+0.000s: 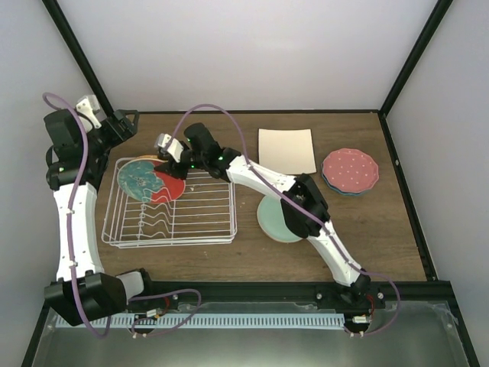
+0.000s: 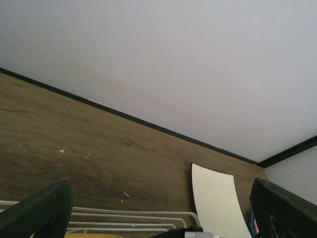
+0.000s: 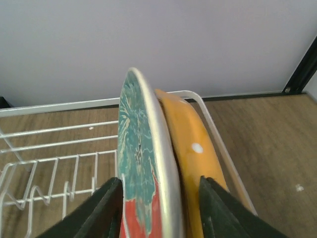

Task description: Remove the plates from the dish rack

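Observation:
The white wire dish rack (image 1: 200,222) sits left of centre. The red-and-teal floral plate (image 1: 153,182) leans in its back end, with the orange dotted plate (image 3: 193,148) pressed behind it. My right gripper (image 1: 170,155) straddles both rims from above; one finger (image 3: 101,210) lies against the floral plate (image 3: 141,168) and the other against the orange one. My left gripper (image 1: 124,124) is open and empty, hovering past the rack's back left corner. The cream square plate (image 1: 286,151), the mint green plate (image 1: 273,220), and the pink plate (image 1: 350,168) stacked on the teal plate lie on the table.
The right arm's elbow (image 1: 306,202) hangs over the mint plate. Black frame posts stand at both back corners. The rack's back wires (image 2: 129,218) and the cream plate (image 2: 218,203) show in the left wrist view. A cable loops above the rack.

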`<action>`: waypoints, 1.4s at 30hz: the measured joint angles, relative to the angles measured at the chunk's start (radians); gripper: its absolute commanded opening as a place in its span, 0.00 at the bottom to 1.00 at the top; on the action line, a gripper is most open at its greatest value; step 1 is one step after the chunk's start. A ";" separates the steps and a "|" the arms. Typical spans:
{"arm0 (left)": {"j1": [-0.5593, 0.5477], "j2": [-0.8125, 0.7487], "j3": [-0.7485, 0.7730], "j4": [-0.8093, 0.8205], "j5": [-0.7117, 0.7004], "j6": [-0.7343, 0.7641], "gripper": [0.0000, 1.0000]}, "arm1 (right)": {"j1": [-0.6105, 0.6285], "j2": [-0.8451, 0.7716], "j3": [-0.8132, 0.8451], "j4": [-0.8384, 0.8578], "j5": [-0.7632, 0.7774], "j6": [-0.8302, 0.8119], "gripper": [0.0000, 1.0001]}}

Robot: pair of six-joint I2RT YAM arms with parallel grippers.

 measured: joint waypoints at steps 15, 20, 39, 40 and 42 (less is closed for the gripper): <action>0.000 0.000 -0.006 0.004 0.026 -0.001 1.00 | 0.005 -0.011 0.000 0.001 0.068 -0.098 0.01; 0.000 0.000 -0.006 0.008 0.031 -0.001 1.00 | 0.011 -0.046 -0.050 0.015 0.096 -0.119 0.01; 0.000 0.001 -0.006 0.022 0.065 -0.009 1.00 | -0.010 -0.179 -0.145 -0.069 0.131 -0.187 0.01; 0.000 0.001 -0.006 0.022 0.067 -0.009 1.00 | -0.010 -0.179 -0.147 -0.068 0.132 -0.188 0.01; 0.000 0.001 -0.006 0.022 0.068 -0.009 1.00 | -0.010 -0.185 -0.159 -0.060 0.134 -0.188 0.01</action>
